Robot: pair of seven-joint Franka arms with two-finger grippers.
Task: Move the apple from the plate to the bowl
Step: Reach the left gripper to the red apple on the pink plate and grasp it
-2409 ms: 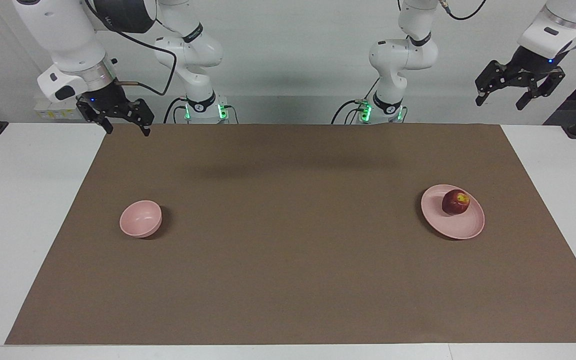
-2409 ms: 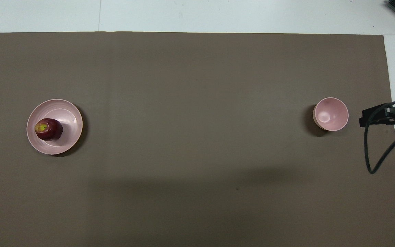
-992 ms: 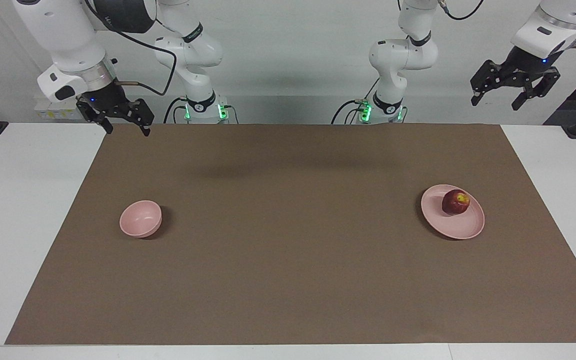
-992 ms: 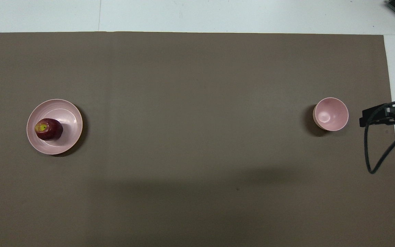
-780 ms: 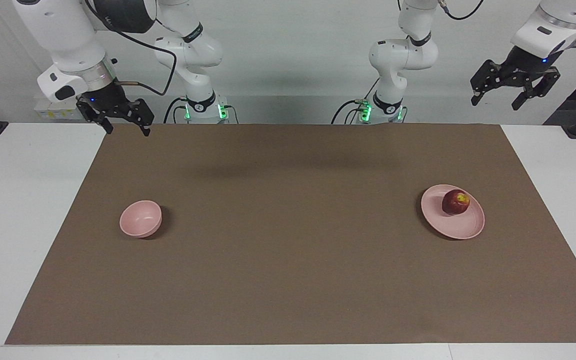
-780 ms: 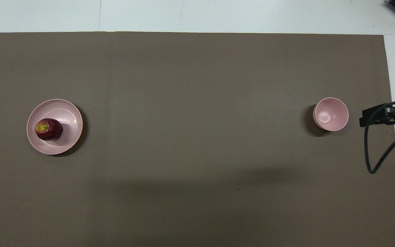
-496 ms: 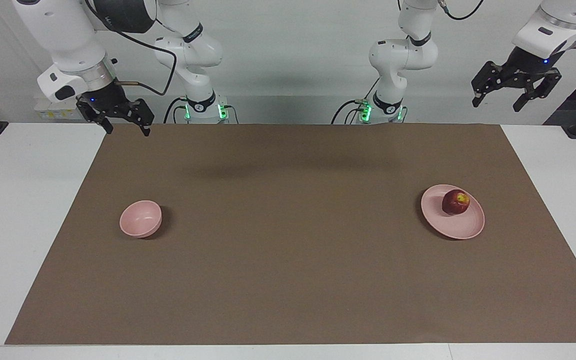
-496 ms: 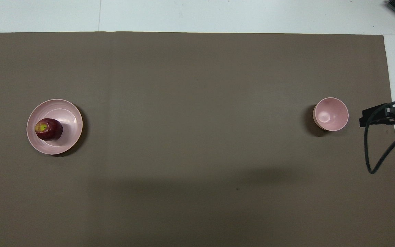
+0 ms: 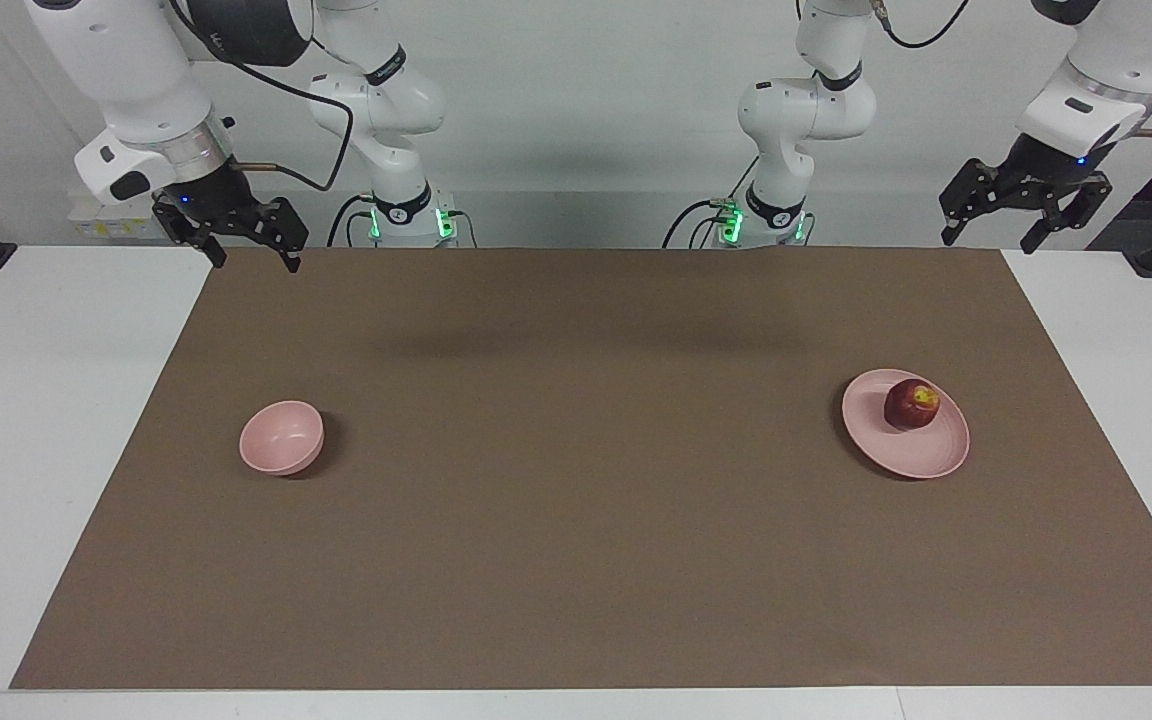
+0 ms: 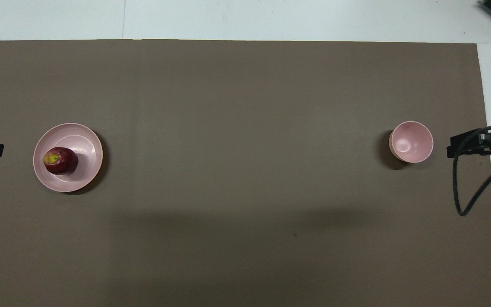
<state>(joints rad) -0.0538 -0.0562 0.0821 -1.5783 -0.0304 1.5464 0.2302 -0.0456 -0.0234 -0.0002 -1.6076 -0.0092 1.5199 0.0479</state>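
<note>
Both claws, left claw (image 9: 1013, 220) and right claw (image 9: 241, 243), gape over mat (image 9: 576, 560) edges; apple (image 9: 911, 403) on plate (image 9: 921, 458).

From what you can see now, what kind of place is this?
Probably a robot lab test bench: two white arms fixed at a white table, a brown mat, and staged props, an apple on a plate and a bowl.

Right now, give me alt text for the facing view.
A small dark red apple sits on a flat pale pink plate on a brown mat; a small deep pink bowl stands toward the right arm's end. The left gripper and right gripper hang open, empty.
</note>
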